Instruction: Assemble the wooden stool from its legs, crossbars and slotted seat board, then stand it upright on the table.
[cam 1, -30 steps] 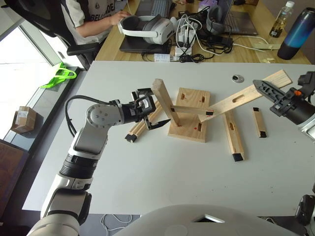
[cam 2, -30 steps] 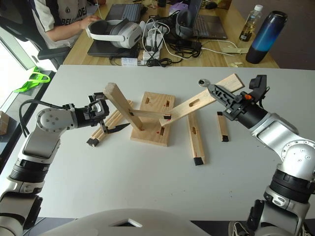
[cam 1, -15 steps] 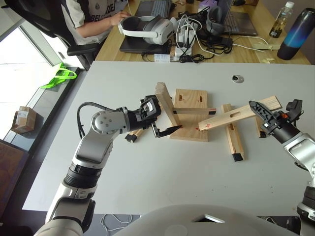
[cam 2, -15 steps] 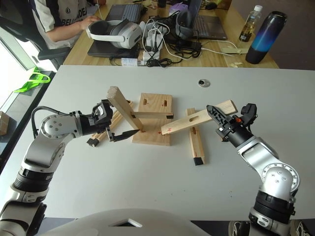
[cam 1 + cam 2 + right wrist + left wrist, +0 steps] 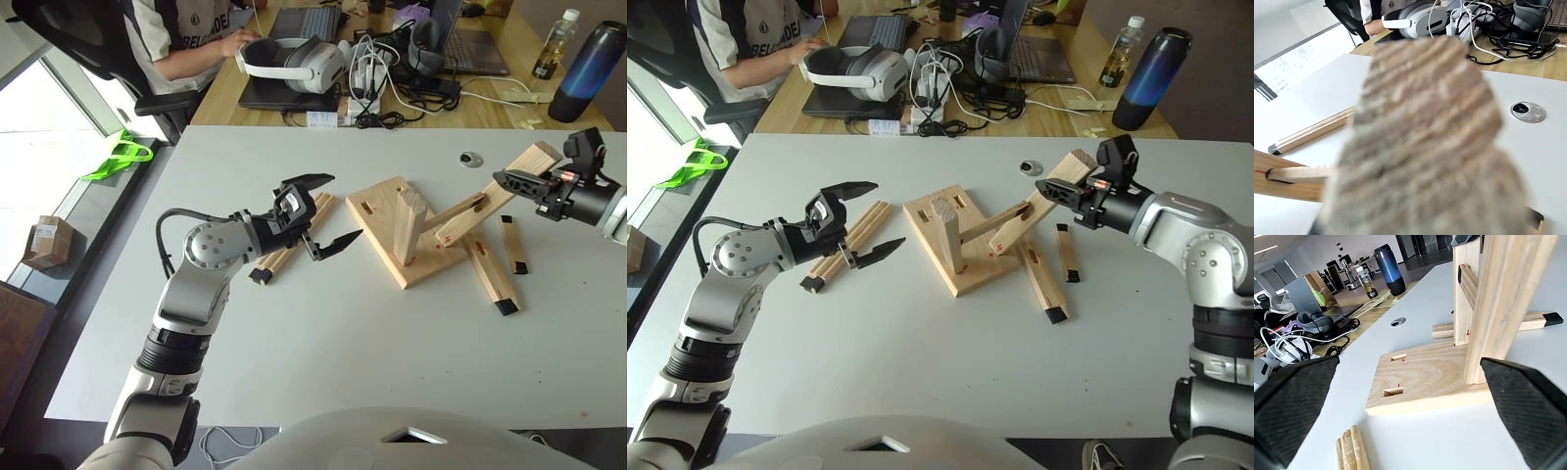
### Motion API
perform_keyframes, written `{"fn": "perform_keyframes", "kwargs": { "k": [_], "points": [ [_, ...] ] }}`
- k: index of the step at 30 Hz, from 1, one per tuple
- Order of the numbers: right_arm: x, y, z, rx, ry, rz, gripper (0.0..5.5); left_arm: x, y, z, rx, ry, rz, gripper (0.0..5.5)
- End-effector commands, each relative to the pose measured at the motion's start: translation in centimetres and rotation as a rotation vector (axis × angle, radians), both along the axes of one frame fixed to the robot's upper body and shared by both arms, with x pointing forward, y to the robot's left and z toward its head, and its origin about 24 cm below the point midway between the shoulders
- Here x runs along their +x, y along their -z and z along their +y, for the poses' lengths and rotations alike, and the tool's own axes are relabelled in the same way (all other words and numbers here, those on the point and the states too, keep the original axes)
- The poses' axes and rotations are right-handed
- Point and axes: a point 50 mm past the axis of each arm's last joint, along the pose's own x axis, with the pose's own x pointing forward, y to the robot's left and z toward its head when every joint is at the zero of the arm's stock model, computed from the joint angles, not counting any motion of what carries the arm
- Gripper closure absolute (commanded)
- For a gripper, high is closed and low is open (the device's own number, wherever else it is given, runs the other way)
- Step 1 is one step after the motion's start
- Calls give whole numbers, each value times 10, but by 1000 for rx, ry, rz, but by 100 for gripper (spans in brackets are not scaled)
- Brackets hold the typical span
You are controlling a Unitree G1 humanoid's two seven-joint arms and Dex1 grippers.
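Seat board (image 5: 377,220) laid flat on worktop (image 5: 294,343), upright leg (image 5: 407,230) stood in it | left pincer (image 5: 346,206) held apart beside seat board | right pincer (image 5: 505,178) clamped on slanted leg (image 5: 468,212) | risk: joint may be levered out if twisted.

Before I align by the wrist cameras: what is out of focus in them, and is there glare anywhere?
Right wrist view: the wooden leg, close up, is blurred. Left wrist view: fingers of the left gripper are soft dark shapes, the seat board sharp. Left eye view: the window at the left edge is washed out.
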Motion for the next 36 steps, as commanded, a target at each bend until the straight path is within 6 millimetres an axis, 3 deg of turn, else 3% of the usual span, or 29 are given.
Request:
{"fn": "perform_keyframes", "kwargs": {
  "k": [1, 6, 11, 16, 20, 32, 36],
  "points": [
    [-21, 75, -1, -151, -87, 312, 451, 4, -1, -3, 18, 5, -23, 10],
    [-14, 96, -14, -119, -98, 350, 451, 5, -2, -12, -6, 34, -42, 10],
    [8, 86, -14, -90, -109, 319, 451, 3, -1, -20, -19, 57, -52, 10],
    [9, 90, -13, -138, -155, 337, 451, -1, -1, -24, -39, 70, -62, 10],
    [18, 75, -4, -148, -206, 292, 451, -3, 0, -25, -43, 80, -60, 10],
    [18, 86, 0, -338, -327, 276, 451, -4, 1, -26, -31, 97, -61, 10],
    [24, 84, 7, -289, -298, 293, 449, -4, 1, -27, -26, 101, -64, 10]
  ]
}}
